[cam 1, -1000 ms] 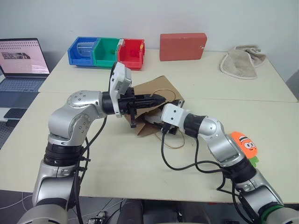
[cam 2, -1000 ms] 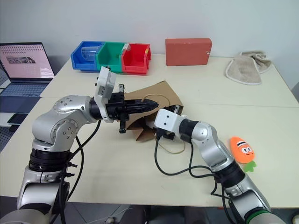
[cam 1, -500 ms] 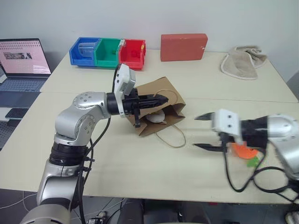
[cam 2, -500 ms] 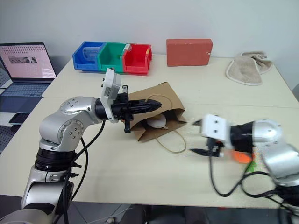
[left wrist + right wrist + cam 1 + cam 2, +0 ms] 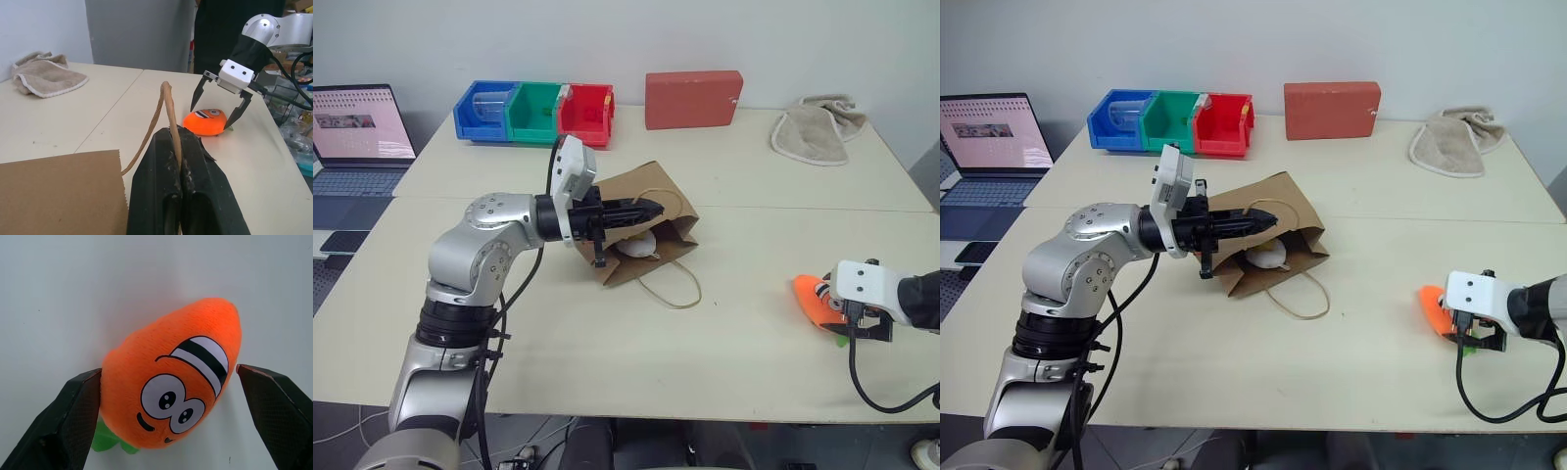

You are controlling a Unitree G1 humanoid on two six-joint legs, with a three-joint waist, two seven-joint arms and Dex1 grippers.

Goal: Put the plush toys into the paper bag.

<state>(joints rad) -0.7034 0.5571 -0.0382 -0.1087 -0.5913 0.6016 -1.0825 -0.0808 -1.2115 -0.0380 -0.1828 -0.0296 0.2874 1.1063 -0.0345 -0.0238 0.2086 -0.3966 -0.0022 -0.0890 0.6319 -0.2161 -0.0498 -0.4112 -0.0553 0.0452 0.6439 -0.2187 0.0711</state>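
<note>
The brown paper bag (image 5: 646, 225) lies on its side mid-table, its mouth toward me. Inside the mouth rests the white egg-shaped plush toy (image 5: 635, 246). My left gripper (image 5: 654, 208) is level above the bag and shut on the bag's twisted paper handle (image 5: 168, 112). The orange carrot plush toy (image 5: 171, 391) lies on the table at the right, near the front edge. My right gripper (image 5: 210, 117) points down over it, open, one finger (image 5: 73, 421) on each side of the toy.
A red block (image 5: 693, 99), a beige towel (image 5: 813, 127) and blue, green and red bins (image 5: 535, 108) stand along the far side. A laptop (image 5: 357, 132) sits at the far left. The bag's second handle loop (image 5: 675, 289) lies on the table.
My right gripper has left the bag's mouth and swung right, tipping down over the carrot. The white toy now lies in the bag. The left arm stayed put.
</note>
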